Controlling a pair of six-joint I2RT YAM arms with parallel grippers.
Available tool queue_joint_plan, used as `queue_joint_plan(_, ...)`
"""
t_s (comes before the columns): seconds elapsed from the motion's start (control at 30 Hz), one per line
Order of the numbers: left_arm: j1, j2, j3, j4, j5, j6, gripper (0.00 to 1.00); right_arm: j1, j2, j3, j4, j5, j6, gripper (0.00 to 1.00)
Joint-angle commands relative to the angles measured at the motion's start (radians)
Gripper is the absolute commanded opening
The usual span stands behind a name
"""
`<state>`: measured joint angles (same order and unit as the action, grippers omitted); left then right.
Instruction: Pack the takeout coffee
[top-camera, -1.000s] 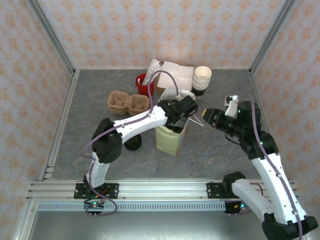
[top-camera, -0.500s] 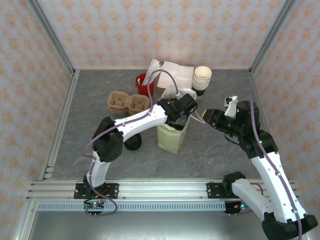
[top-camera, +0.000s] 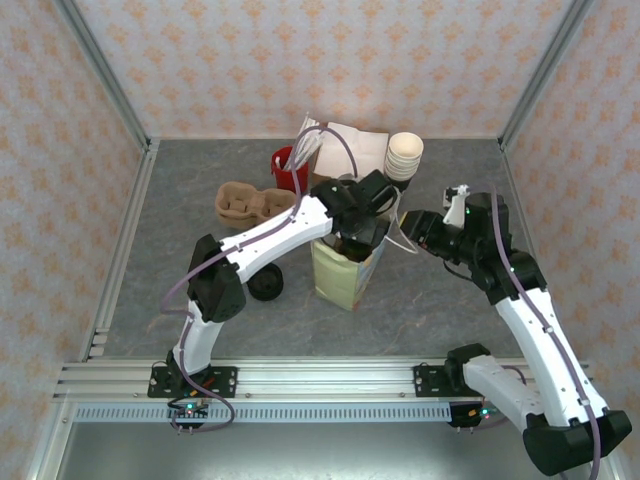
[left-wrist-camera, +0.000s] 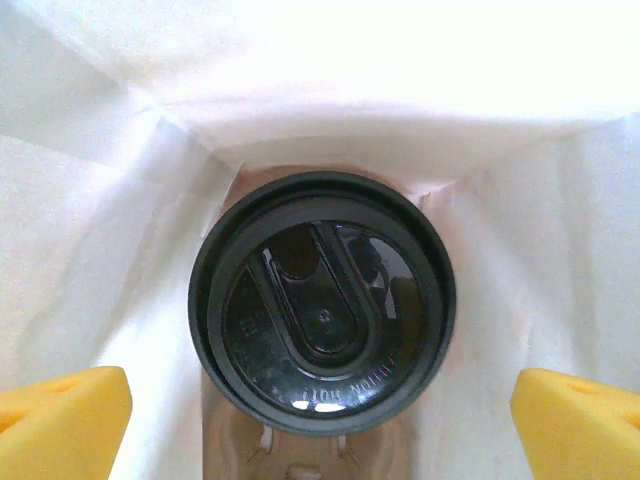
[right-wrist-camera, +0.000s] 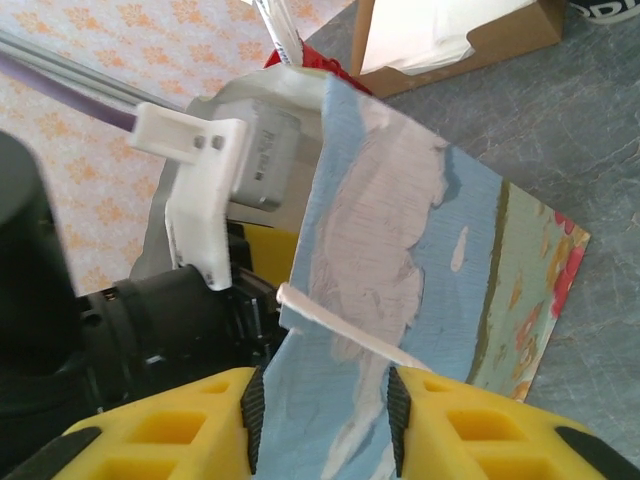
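The takeout coffee (left-wrist-camera: 322, 300) stands upright deep inside the paper bag (top-camera: 345, 280), its round black lid facing up between the bag's white inner walls (left-wrist-camera: 120, 250). My left gripper (left-wrist-camera: 320, 420) hovers above it, open, both yellow fingertips (left-wrist-camera: 60, 420) far from the lid. In the top view the left gripper (top-camera: 362, 215) sits over the bag's mouth. My right gripper (right-wrist-camera: 325, 415) is at the bag's right upper edge. The blue printed wall (right-wrist-camera: 400, 230) spans from pad to pad, and the white handle (right-wrist-camera: 350, 330) reaches the right pad. From above, the right gripper (top-camera: 412, 232) is beside the bag.
Behind the bag are a brown cup carrier (top-camera: 255, 203), a red container (top-camera: 288, 168), a cardboard box of napkins (top-camera: 355, 150) and a stack of cream cups (top-camera: 404, 155). A low black round item (top-camera: 266, 287) lies left of the bag, near the left arm.
The left jaws have opened wide and the left gripper has lifted slightly over the bag's mouth. The right gripper shifted a little, its jaws slightly wider.
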<state>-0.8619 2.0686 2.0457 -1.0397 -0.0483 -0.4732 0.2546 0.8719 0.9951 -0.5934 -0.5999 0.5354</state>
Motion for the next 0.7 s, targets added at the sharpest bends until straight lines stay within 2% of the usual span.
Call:
queue_joint_plan(0.0, -0.002, -0.007, 0.053, -0.092, -0.008, 0.0, 1.0, -0.003, 0.019, 0.049, 0.051, -0.013, 0.021, 0.42)
queue_joint_plan(0.23, -0.002, -0.023, 0.122, -0.158, 0.011, -0.006, 1.0, -0.001, 0.104, 0.131, 0.043, 0.008, 0.039, 0.5)
queue_joint_plan(0.47, -0.003, -0.039, 0.213, -0.239, -0.002, -0.021, 1.0, 0.009, 0.169, 0.18, 0.035, 0.077, 0.083, 0.51)
queue_joint_plan(0.67, -0.002, -0.075, 0.262, -0.267, -0.014, -0.028, 1.0, 0.012, 0.207, 0.196, 0.017, 0.074, 0.08, 0.51)
